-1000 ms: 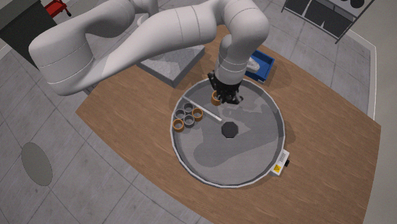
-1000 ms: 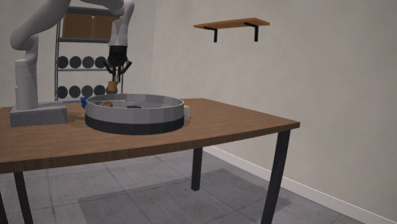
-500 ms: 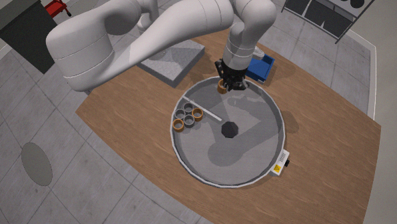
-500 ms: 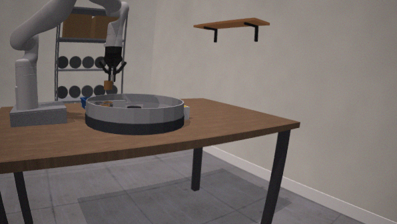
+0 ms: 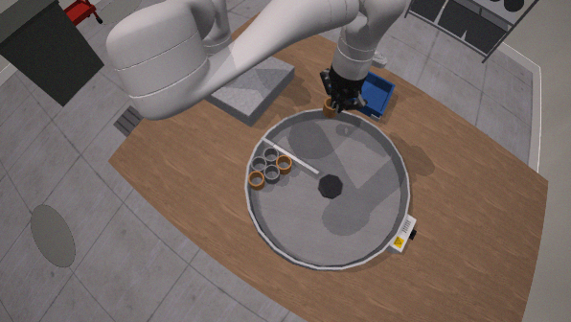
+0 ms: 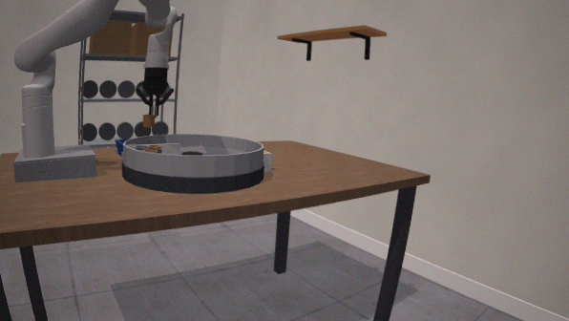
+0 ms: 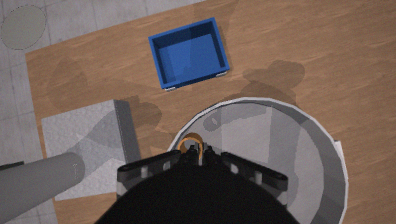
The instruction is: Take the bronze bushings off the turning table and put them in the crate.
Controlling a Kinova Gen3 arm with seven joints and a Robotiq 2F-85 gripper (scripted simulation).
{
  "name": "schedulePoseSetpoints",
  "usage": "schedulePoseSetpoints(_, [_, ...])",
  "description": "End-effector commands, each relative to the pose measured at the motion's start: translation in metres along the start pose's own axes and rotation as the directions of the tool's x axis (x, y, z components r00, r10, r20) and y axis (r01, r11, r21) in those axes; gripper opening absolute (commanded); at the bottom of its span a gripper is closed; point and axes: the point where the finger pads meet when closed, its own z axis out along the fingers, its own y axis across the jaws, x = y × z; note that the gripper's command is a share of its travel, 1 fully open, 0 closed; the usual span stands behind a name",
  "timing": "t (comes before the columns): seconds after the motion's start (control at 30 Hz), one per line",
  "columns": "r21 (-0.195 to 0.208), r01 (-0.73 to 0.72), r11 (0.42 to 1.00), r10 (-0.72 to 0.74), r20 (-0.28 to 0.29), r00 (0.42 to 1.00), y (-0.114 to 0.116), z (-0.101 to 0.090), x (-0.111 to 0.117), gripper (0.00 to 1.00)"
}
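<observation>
My gripper (image 5: pixel 338 109) (image 6: pixel 154 114) (image 7: pixel 200 148) is shut on the wall of a bronze bushing (image 5: pixel 329 109) (image 6: pixel 148 120) (image 7: pixel 190 136). It holds it in the air above the rim of the turning table (image 5: pixel 297 225) (image 6: pixel 191 164) (image 7: pixel 250 160), on the crate's side. Two bronze bushings, one (image 5: pixel 284 171) near the divider and one (image 5: pixel 257 186) by the rim, stand on the turning table. Three steel bushings (image 5: pixel 264 154) (image 5: pixel 252 164) (image 5: pixel 271 180) stand beside them. The blue crate (image 5: pixel 389 99) (image 6: pixel 119 147) (image 7: pixel 156 65) shows an empty inside in the wrist view.
A pale divider bar (image 5: pixel 297 160) runs inward from the turning table's rim, beside the bushings. A dark hub (image 5: pixel 331 186) sits at the centre. A control box (image 5: pixel 401 235) is on the outer wall. The arm's grey base block (image 5: pixel 254 96) (image 6: pixel 54 164) (image 7: pixel 85 130) stands near the crate.
</observation>
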Motion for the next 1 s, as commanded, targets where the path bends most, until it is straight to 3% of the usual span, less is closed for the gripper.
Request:
schedulePoseSetpoints(0.0, [0.0, -0.004, 1.0, 0.004, 0.004, 1.0, -0.002, -0.001, 0.001, 0.0])
schedulePoseSetpoints(0.03, [0.0, -0.004, 1.0, 0.004, 0.004, 1.0, -0.002, -0.001, 0.001, 0.0])
schedulePoseSetpoints(0.2, [-0.001, 0.002, 1.0, -0.002, 0.005, 1.0, -0.022, -0.001, 0.054, 0.0])
schedulePoseSetpoints(0.6, [-0.001, 0.002, 1.0, -0.002, 0.005, 1.0, -0.022, -0.001, 0.054, 0.0])
schedulePoseSetpoints(0.77, [-0.002, 0.011, 1.0, -0.011, 0.004, 1.0, -0.042, -0.002, 0.108, 0.0])
schedulePoseSetpoints(0.97, [-0.002, 0.011, 1.0, -0.011, 0.004, 1.0, -0.042, -0.002, 0.108, 0.0])
